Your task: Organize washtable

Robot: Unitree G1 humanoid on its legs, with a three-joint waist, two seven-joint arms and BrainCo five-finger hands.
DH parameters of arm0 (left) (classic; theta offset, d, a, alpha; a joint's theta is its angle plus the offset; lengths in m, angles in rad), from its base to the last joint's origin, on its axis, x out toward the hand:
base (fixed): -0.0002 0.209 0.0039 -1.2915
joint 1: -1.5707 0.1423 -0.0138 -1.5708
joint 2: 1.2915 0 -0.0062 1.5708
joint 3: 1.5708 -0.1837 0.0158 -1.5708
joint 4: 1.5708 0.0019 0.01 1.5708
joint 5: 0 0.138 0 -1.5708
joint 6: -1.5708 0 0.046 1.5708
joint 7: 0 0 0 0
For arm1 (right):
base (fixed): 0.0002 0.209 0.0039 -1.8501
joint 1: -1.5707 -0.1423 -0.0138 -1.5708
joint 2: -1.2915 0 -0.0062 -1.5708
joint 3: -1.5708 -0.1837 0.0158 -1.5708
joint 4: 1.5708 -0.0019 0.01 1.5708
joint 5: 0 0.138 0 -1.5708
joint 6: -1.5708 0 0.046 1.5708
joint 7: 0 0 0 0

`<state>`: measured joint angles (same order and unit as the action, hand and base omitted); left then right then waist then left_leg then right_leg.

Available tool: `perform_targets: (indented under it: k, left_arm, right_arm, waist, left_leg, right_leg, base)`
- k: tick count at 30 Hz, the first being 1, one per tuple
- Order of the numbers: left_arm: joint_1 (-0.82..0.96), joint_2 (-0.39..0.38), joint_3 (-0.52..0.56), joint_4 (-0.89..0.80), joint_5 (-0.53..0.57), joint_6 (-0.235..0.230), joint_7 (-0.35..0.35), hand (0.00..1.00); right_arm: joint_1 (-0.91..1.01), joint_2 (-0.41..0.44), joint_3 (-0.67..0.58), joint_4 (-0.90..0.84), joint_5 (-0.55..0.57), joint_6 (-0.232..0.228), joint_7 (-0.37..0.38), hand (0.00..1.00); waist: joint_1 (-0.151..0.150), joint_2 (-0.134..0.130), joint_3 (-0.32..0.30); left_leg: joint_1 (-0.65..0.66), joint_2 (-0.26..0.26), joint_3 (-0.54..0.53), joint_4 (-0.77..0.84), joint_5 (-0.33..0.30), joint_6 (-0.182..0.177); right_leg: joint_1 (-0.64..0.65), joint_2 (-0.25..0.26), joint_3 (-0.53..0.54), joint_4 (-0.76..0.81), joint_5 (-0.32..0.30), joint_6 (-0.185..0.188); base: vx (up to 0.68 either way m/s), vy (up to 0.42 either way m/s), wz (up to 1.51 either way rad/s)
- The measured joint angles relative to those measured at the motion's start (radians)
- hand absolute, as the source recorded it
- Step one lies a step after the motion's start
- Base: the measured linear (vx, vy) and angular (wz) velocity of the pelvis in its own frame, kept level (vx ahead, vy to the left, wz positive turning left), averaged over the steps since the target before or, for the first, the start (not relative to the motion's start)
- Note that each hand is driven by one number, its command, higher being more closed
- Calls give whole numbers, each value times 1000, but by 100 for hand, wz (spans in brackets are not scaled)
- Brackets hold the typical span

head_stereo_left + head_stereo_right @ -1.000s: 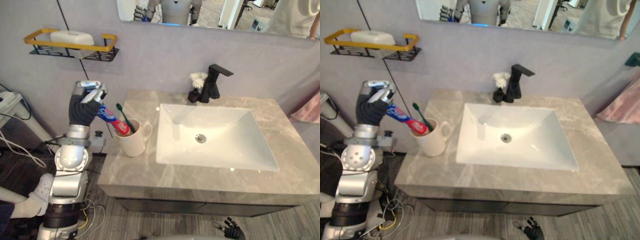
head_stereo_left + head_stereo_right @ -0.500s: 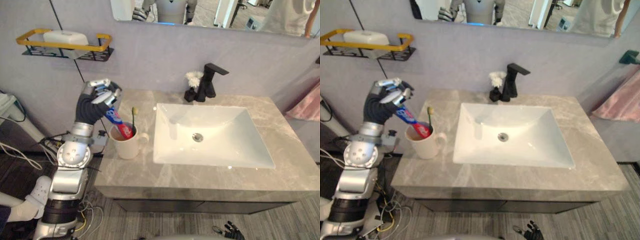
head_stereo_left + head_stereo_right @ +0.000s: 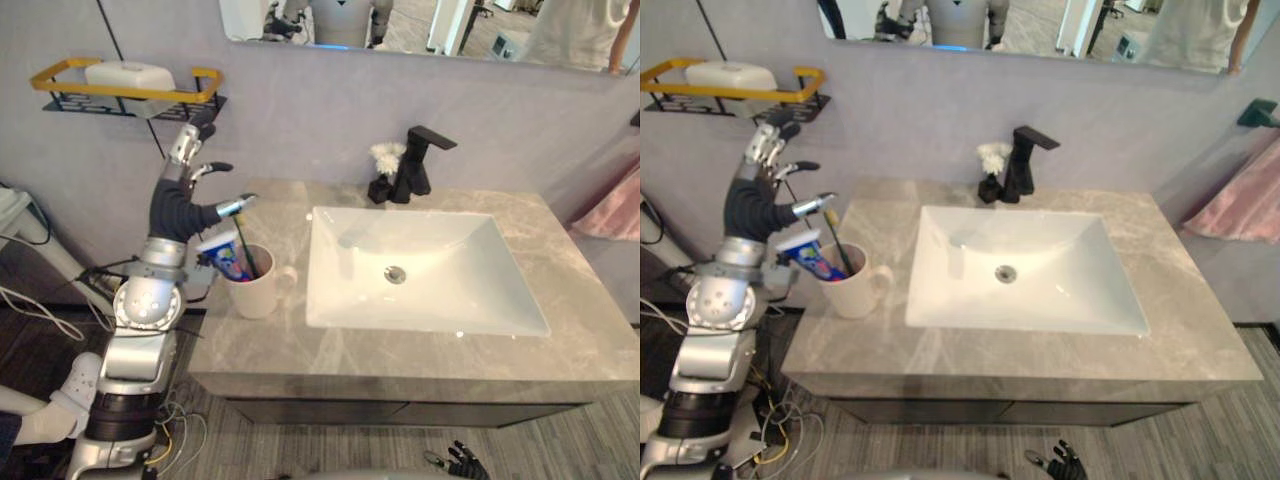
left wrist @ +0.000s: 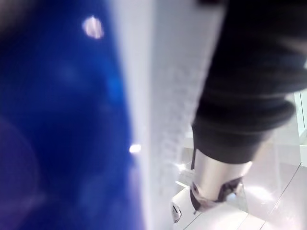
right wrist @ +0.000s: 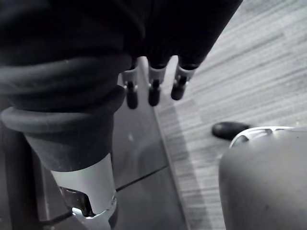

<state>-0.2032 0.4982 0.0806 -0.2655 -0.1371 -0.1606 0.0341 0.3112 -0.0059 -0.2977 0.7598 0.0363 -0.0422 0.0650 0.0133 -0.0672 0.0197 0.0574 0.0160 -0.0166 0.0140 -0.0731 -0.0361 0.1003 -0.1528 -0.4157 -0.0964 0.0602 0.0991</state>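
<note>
A white mug (image 3: 256,287) stands on the left end of the grey marble washtable (image 3: 400,350). A red and blue toothpaste tube (image 3: 229,256) leans in the mug, its flat end up and to the left. A dark toothbrush (image 3: 243,251) stands beside it in the mug. My left hand (image 3: 183,203) hovers just up and left of the mug, open, fingers spread upward and thumb pointing toward the mug, apart from the tube. The tube shows as a blue blur (image 4: 57,120) close to the left wrist camera. My right hand (image 5: 152,88) hangs low by the floor, open and empty.
A white sink basin (image 3: 420,270) fills the middle of the counter. A black faucet (image 3: 424,165) and a white flower in a small black vase (image 3: 386,156) stand behind it. A yellow-rimmed wall shelf (image 3: 130,90) with soap hangs above my left hand. Pink cloth (image 3: 612,215) hangs at far right.
My left hand has opened and let go of the toothpaste tube, which now rests deeper in the mug. The hand's fingers have lifted and spread.
</note>
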Motion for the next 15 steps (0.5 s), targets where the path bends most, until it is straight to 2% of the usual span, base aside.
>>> perform_targets:
  k: [6, 9, 10, 15]
  left_arm:
    - [0, 4, 30, -55, -9, -6, 42, 0]
    - [10, 1, 104, -125, -21, -24, 59, 0]
    - [30, -8, 163, -176, -41, -49, 64, 0]
    - [116, -36, 271, -239, -90, -85, 82, 0]
  right_arm:
    - [-1, 0, 0, 0, 1, 0, 0, 0]
    - [-8, 0, -5, 0, 1, 0, -1, 0]
    - [-12, 0, -7, 0, 2, 0, -1, 0]
    - [-24, 0, -7, -1, 2, 0, 0, 0]
  waist:
    - [1, 5, 1]
    - [0, 8, 3]
    - [0, 10, 4]
    - [3, 18, 6]
  left_leg:
    - [-2, 0, -2, 0, 0, 0]
    - [-1, -1, -5, 0, 0, 0]
    - [-2, -2, -8, 0, 0, 1]
    - [-1, -2, -14, -6, 1, 1]
  right_leg:
    - [-1, 0, -2, 0, 0, 0]
    - [1, 0, -5, 0, 0, 0]
    - [2, -1, -10, 0, 0, 0]
    - [4, -1, -22, 0, -2, -4]
  base:
    - [0, 0, 0]
    - [0, 0, 1]
    - [0, 0, 5]
    - [-2, 0, 3]
